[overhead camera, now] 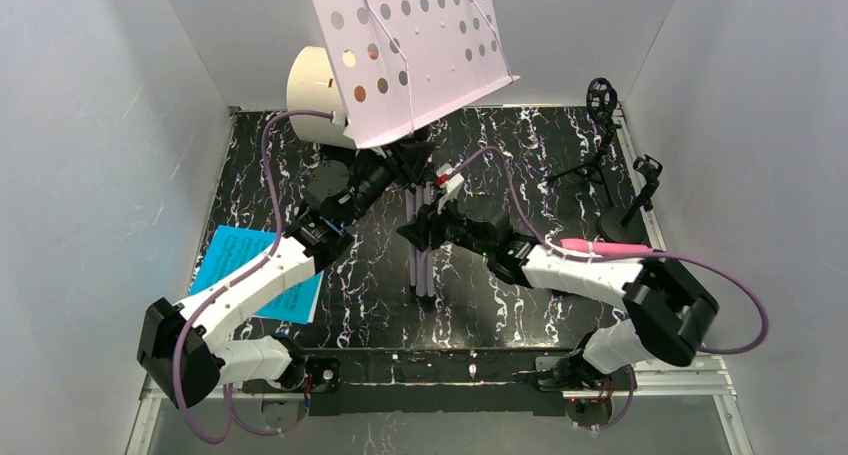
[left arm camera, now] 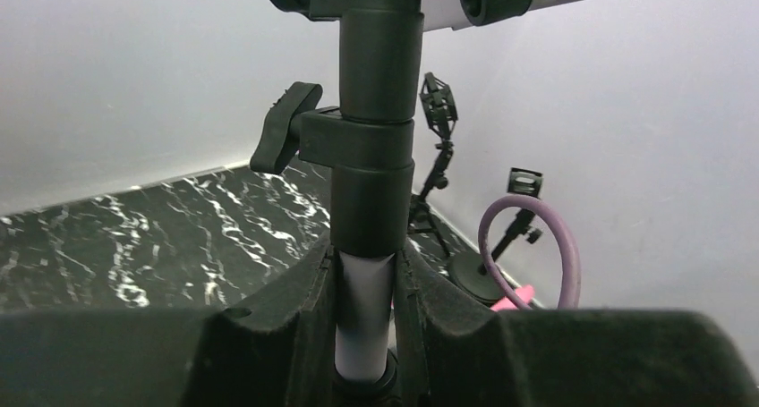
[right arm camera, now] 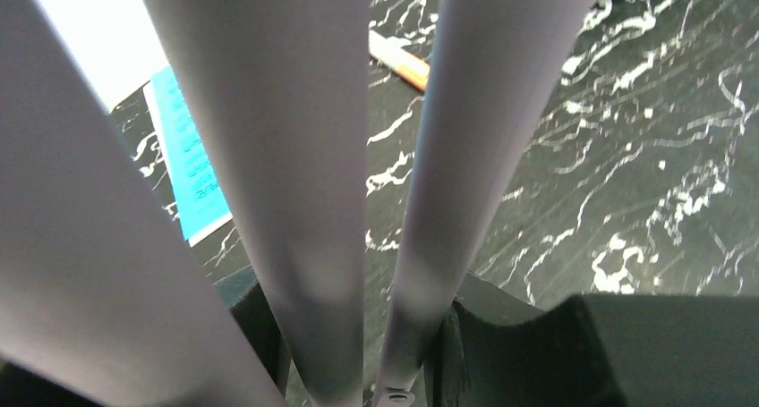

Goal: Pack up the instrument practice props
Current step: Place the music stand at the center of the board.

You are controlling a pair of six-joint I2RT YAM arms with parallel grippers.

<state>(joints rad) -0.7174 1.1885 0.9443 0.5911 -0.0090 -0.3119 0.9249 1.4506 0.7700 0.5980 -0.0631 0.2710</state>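
Music rack (right arm camera: 304, 201) legs inside right claw (right arm camera: 360, 340).

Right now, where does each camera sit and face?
Top: above, behind the arms, facing down at the table; both arms show.
Left wrist: on the left arm, faces along its end effector, shut on the rack pole.
Right wrist: on the right arm, faces rack legs between its fingers, page beyond.
Top and right wrist share the page.

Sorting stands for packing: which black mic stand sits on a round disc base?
The shorter stand by the right wall; the taller stand behind it, with a ring-shaped holder on top, stands on spread legs.
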